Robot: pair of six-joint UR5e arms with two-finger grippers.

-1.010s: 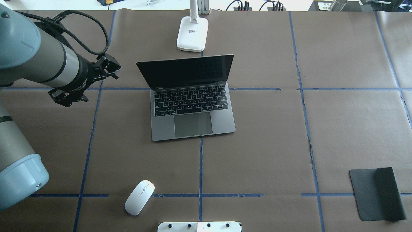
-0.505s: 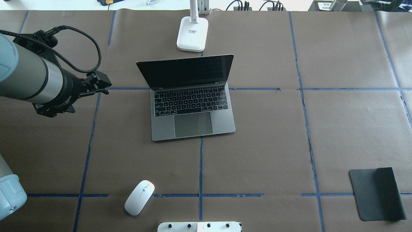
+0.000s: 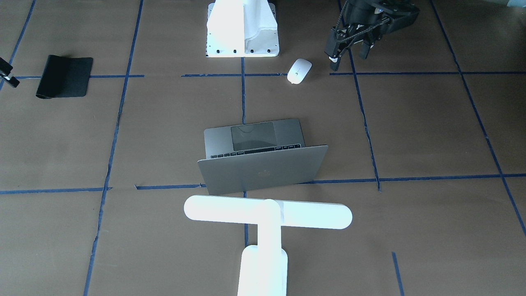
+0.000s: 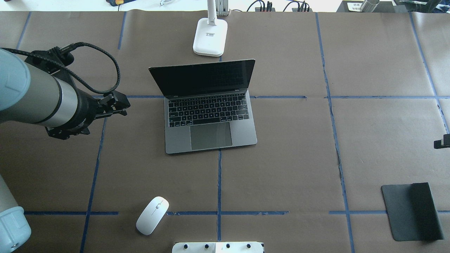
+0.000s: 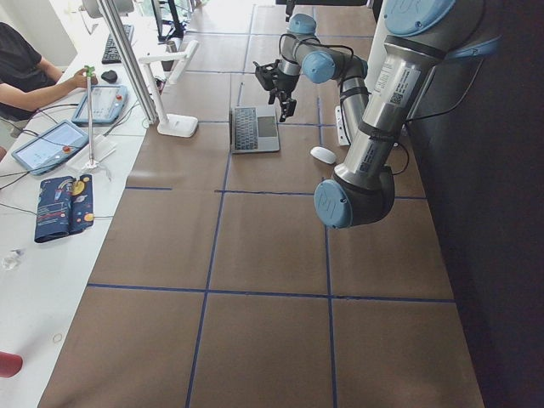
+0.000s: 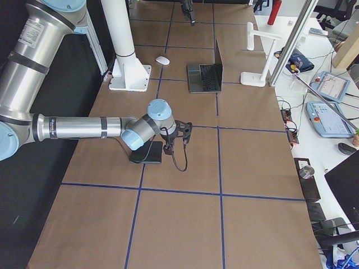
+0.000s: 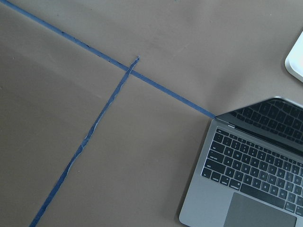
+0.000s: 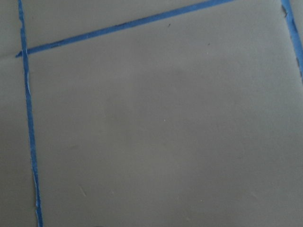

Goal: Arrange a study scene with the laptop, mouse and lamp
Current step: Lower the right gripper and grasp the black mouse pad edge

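- While my left claw (image 3: 349,55) hangs with its fingers spread and nothing between them in the front-facing view, the white mouse (image 3: 299,70) lies near, at its 9 o'clock. If I come down slanted, that smooth shell could squirt out sideways. The open laptop (image 3: 263,168) sits at the mouse's 7 o'clock, and the T-shaped lamp (image 3: 267,211) is just past its lid at 6 o'clock.
- Overhead, I am near the laptop's 9 o'clock and the mouse lies between my 5 and 6 o'clock. A careless swing there could drag my wrist or cable loop (image 4: 105,70) against the raised lid. Since half a second ago I have shifted toward 5 o'clock, closer to the laptop. A sliver of my right claw (image 4: 443,142) has entered at the frame's 3 o'clock. Laptop, mouse and lamp have not moved.
- From the left end, my left claw hovers clear of the table at the laptop's 1 o'clock.
- From the right end, my right claw is just beside the black mouse pad (image 6: 147,152), at its 1 o'clock. It is wide open and holds nothing. Dropping lower could ruck the pad.
- My left wrist camera shows the laptop's corner at 4 o'clock and no mouse, so I cannot aim at it from here.
- My right wrist camera shows only brown paper (image 8: 165,142) and blue tape (image 8: 28,142).
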